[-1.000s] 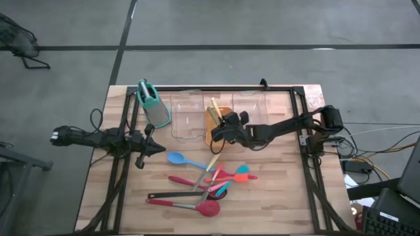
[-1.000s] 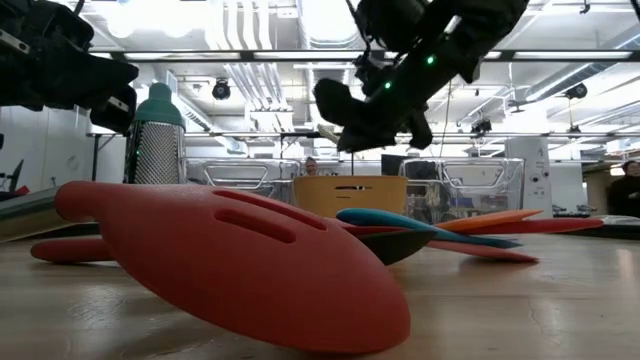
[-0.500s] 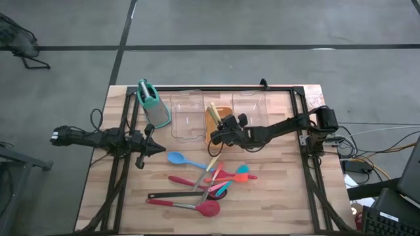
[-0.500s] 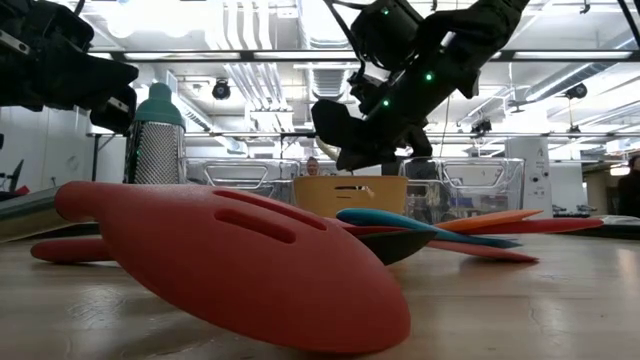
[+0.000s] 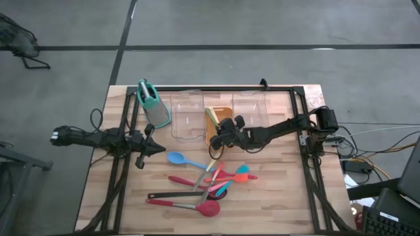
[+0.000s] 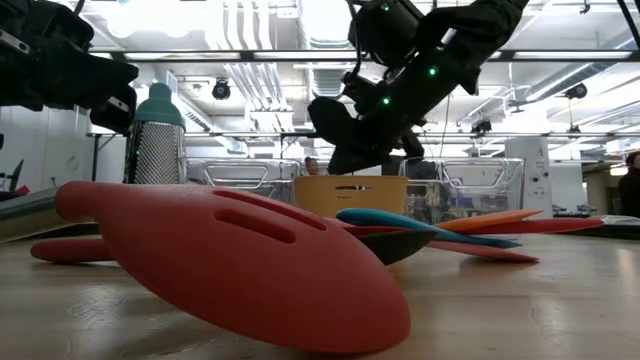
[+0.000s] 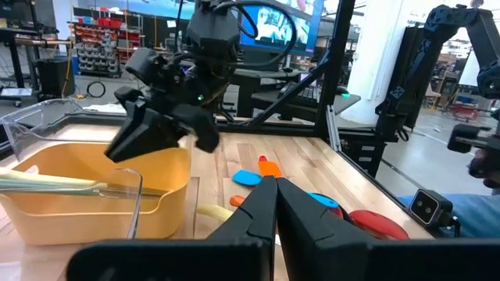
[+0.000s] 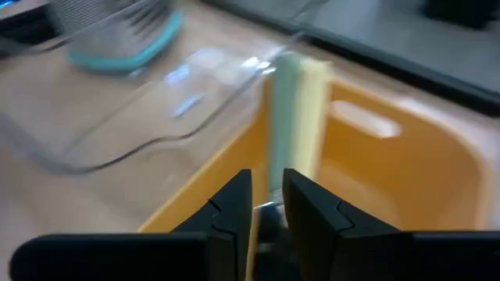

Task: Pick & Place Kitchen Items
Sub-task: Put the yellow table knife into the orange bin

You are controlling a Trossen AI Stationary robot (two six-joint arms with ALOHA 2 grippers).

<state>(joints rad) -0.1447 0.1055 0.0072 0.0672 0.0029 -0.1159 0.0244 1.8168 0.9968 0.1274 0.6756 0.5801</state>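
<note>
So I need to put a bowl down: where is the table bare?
Bare wood lies right of the utensil pile, and more left of it. The back edge is crowded: grater, clear trays, and the orange tray under the right claw.

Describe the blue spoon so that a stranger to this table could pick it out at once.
Start at the wooden table and find the heap of utensils near its front middle. The blue spoon lies at the heap's left edge, closest to the left gripper. It alone is light blue all over; its neighbours are red, pink, orange or black-handled.
</note>
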